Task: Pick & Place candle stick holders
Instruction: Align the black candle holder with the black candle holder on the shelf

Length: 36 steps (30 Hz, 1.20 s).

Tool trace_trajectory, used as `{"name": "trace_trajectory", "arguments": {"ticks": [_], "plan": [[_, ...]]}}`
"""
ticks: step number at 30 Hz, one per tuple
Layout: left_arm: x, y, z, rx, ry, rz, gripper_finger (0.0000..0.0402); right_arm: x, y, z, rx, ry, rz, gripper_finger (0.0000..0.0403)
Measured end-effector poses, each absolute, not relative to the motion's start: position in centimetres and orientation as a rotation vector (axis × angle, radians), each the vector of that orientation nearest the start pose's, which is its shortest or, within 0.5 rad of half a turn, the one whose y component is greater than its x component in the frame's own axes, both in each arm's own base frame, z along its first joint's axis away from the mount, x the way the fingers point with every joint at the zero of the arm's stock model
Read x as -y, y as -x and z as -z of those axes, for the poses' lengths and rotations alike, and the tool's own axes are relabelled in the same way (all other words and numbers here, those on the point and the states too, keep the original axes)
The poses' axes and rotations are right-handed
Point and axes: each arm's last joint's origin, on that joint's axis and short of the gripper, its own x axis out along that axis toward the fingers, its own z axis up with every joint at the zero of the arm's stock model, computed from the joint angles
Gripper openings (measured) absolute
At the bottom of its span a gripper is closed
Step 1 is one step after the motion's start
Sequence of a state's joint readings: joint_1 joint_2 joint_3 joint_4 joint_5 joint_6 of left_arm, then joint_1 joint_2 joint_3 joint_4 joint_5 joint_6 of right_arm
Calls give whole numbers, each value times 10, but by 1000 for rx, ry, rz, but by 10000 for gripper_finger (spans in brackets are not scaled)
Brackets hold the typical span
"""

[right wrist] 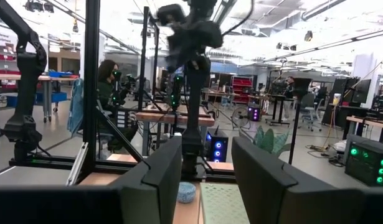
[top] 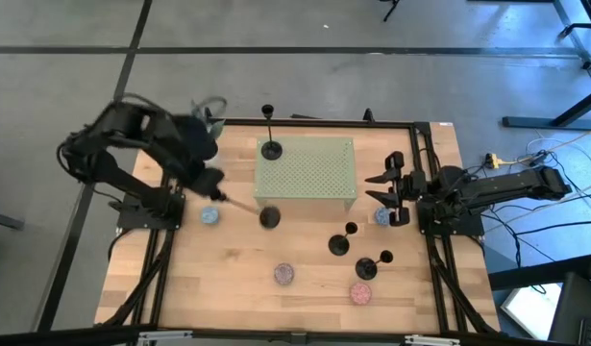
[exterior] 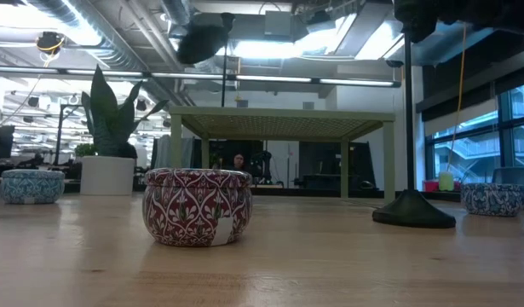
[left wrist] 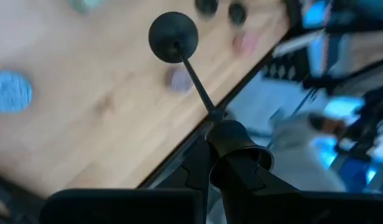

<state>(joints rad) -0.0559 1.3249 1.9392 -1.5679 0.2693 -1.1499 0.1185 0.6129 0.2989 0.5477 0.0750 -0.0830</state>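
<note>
My left gripper (top: 218, 192) is shut on a black candle stick holder (top: 261, 213) and carries it in the air just in front of the green perforated stand (top: 309, 173). A second holder (top: 271, 149) stands on its disc base on the stand's far left corner. Two more (top: 339, 244) (top: 367, 268) stand on their bases on the wood, toward the near right. My right gripper (top: 383, 188) waits open at the table's right side, with nothing between its fingers (right wrist: 160, 168). My left gripper holds the holder by its cup top end (left wrist: 231, 138), pinched between the two fingers. The thin stem (left wrist: 194, 78) runs out beyond the fingers, slanting down toward the table's near right. The disc base (left wrist: 173, 37) hangs clear of the wood.
Speckled pucks lie on the wood: blue ones (top: 209, 216) (top: 382, 217) and pink ones (top: 283, 275) (top: 360, 292). In the low view a patterned red tin (exterior: 198, 217) stands close to the camera, and a potted plant (exterior: 108, 145) at the far left.
</note>
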Motion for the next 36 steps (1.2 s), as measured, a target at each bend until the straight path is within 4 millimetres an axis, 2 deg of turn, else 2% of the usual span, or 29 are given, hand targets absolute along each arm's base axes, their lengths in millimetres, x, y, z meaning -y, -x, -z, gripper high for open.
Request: {"name": "trace_trajectory", "arguments": {"ticks": [6,9,13,16,21,26,36], "plan": [[46,-187,-440,-1234,1096,-278,16,-16,-151,-259,241,62,-33,145],[59,-188,-426,-1327,959,-178,19,-16,-151,-259,243,62,-33,145],[65,-190,-409,-1314,768,-240,25,-16,-151,-260,254,65,-32,145],[66,-192,-396,-1343,719,-281,25,-16,-151,-261,263,64,-32,145],[65,-195,-371,-1472,758,-295,22,-16,-150,-263,288,61,-31,145],[56,-198,-350,-1524,730,-358,24,-16,-150,-264,292,57,-31,145],[33,-202,-346,-1513,739,-371,26,-16,-150,-264,291,57,-31,145]]}}
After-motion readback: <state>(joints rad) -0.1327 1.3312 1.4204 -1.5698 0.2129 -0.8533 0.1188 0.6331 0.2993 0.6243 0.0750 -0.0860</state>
